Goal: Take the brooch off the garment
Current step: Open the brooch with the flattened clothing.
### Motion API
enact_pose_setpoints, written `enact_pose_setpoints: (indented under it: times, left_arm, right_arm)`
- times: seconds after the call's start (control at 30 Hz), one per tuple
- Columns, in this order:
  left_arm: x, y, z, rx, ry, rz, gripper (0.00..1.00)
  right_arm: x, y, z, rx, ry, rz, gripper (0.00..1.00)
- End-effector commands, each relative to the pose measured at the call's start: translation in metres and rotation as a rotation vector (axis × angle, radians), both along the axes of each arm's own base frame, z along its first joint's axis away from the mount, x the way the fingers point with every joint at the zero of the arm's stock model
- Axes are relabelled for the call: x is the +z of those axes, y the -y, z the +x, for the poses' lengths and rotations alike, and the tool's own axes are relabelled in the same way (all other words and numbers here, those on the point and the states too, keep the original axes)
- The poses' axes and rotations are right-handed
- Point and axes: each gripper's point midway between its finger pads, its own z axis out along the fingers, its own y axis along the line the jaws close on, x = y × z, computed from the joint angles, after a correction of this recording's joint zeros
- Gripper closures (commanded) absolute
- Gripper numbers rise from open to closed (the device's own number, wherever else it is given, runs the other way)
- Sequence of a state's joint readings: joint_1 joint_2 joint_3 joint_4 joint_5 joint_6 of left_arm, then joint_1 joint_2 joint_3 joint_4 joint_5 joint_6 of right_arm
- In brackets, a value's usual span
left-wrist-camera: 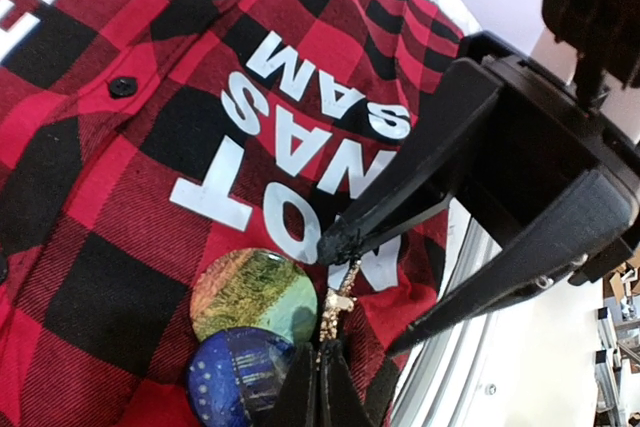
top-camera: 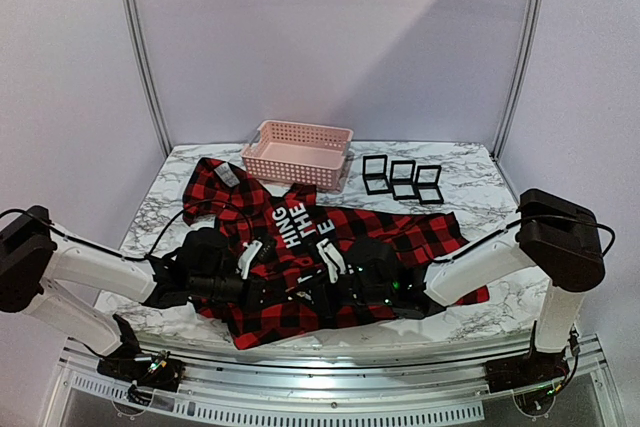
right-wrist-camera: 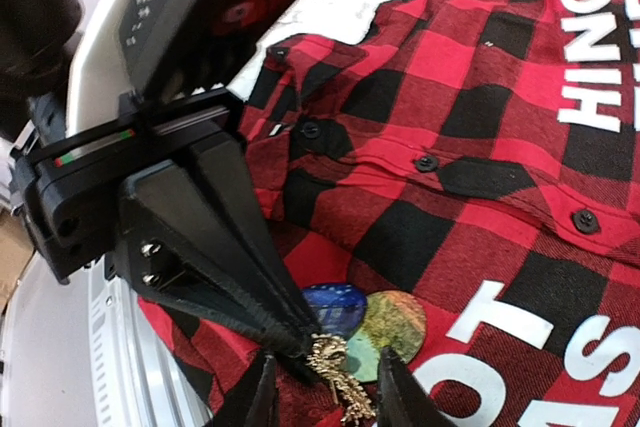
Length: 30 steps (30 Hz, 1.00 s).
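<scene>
The red-and-black plaid garment (top-camera: 400, 232) with white lettering lies spread on the marble table. A gold, leaf-shaped brooch (left-wrist-camera: 341, 299) sits on its front next to a green-orange round badge (left-wrist-camera: 255, 292) and a blue round badge (left-wrist-camera: 238, 375). My left gripper (left-wrist-camera: 320, 355) is shut on the brooch's lower end. My right gripper (right-wrist-camera: 325, 379) is open, with a finger on each side of the brooch (right-wrist-camera: 345, 372). In the left wrist view one right fingertip (left-wrist-camera: 335, 242) touches the brooch's top. In the top view both grippers (top-camera: 285, 282) (top-camera: 322, 280) meet over the shirt's near part.
A pink perforated basket (top-camera: 297, 152) stands at the back of the table. Three small black open boxes (top-camera: 403, 179) stand to its right. The metal rail of the table's near edge (left-wrist-camera: 450, 347) runs close beside the grippers. Shirt buttons (right-wrist-camera: 427, 162) run along the placket.
</scene>
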<state>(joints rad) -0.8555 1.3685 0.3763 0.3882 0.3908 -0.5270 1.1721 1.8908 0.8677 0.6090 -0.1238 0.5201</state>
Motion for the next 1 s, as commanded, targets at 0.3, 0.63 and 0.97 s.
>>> enact_pose_setpoints:
  times: [0.3,0.63,0.97]
  left_arm:
    - [-0.005,-0.006,-0.001,0.003,0.022,-0.005,1.0]
    - [0.008,0.003,-0.013,-0.071,0.015,-0.085,1.0]
    - [0.013,0.007,-0.022,-0.126,-0.005,-0.112,1.0]
  right_arm:
    - [0.012,0.01,-0.015,0.076,-0.089,0.119,0.46]
    - [0.008,0.027,-0.009,0.075,-0.142,0.169,0.44]
    - [0.004,0.021,-0.013,0.121,-0.161,0.161,0.46]
